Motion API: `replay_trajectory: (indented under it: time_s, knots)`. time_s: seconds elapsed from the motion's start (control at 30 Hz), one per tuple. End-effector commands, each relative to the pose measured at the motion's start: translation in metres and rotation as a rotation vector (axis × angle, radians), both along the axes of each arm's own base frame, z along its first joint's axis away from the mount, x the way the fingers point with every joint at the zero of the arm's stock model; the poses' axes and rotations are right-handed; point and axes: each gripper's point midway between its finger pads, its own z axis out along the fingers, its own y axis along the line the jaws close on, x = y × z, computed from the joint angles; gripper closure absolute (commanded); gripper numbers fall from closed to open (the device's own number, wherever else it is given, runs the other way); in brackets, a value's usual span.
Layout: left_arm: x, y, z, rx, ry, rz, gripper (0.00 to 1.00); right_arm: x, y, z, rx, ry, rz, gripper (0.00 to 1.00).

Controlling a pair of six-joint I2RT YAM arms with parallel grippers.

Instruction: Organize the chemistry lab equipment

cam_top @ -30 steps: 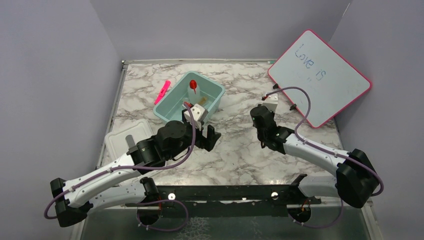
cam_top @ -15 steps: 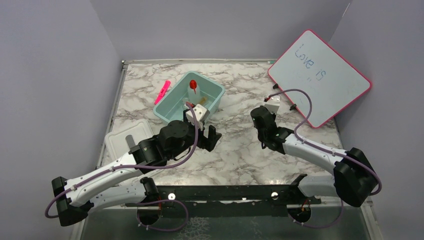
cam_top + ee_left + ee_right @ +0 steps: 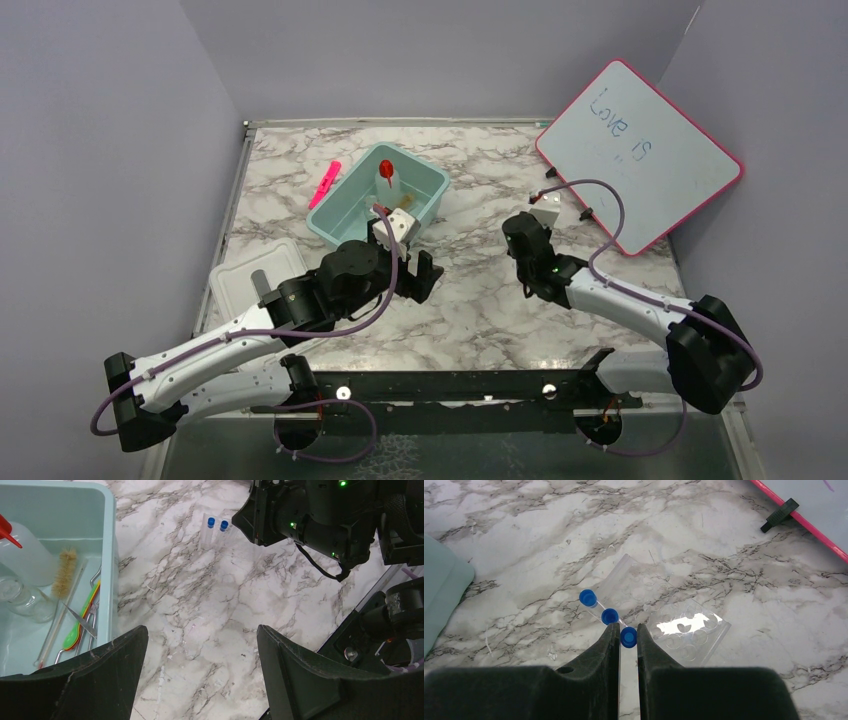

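My right end effector (image 3: 626,629) pinches one blue-capped tube (image 3: 628,637); I'd lift it straight up, clear of the neighbouring tube (image 3: 609,615) at ten o'clock; left end effector (image 3: 201,630) spread.

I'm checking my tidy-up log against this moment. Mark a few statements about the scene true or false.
1. The right gripper is shut on a blue-capped tube. True.
2. The left gripper holds the brush. False: it is open and empty; the brush lies in the bin.
3. The pink marker lies in the bin. False: it lies on the table, beside the bin.
4. The red-tipped bottle is in the bin. True.
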Motion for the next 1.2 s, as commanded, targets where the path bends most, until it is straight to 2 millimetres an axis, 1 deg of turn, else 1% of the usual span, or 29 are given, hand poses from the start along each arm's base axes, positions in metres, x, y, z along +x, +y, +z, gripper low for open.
replay_trajectory:
  time_s: [0.0, 0.1, 0.2, 0.4, 0.57, 0.7, 0.83, 0.93, 0.97, 1.03, 1.17]
  knots:
    - [0.003, 0.002, -0.002, 0.009, -0.009, 0.016, 0.17, 0.0, 0.002, -0.003, 0.015, 0.006, 0.009, 0.89]
    - [0.002, 0.002, -0.002, 0.01, -0.01, 0.014, 0.17, 0.0, 0.0, -0.006, -0.001, 0.013, 0.003, 0.89]
    - [0.002, 0.002, -0.002, 0.01, -0.009, 0.014, 0.17, 0.0, -0.001, -0.012, -0.019, 0.026, 0.004, 0.86]
    - [0.004, 0.0, -0.008, 0.025, -0.002, 0.015, 0.17, 0.001, 0.004, -0.022, -0.015, 0.033, 0.035, 0.83]
    - [0.004, -0.001, -0.009, 0.032, 0.001, 0.012, 0.17, 0.001, 0.004, -0.024, -0.024, 0.032, 0.038, 0.81]
    - [0.004, -0.002, -0.011, 0.036, 0.004, 0.013, 0.17, 0.001, 0.004, -0.022, -0.018, 0.026, 0.04, 0.76]
    - [0.005, -0.002, -0.011, 0.038, 0.005, 0.013, 0.17, -0.001, 0.004, -0.015, -0.003, 0.018, 0.039, 0.68]
    - [0.005, -0.002, -0.012, 0.04, 0.005, 0.014, 0.17, -0.003, 0.002, -0.003, 0.015, 0.008, 0.03, 0.6]
    - [0.005, -0.002, -0.011, 0.039, 0.004, 0.016, 0.17, -0.003, 0.003, 0.005, 0.032, -0.008, 0.03, 0.57]
    - [0.005, -0.002, -0.011, 0.039, 0.005, 0.018, 0.17, -0.007, 0.001, 0.013, 0.039, -0.002, 0.034, 0.54]
    - [0.005, -0.001, -0.011, 0.033, 0.006, 0.021, 0.17, -0.013, 0.004, 0.033, 0.086, -0.009, 0.063, 0.52]
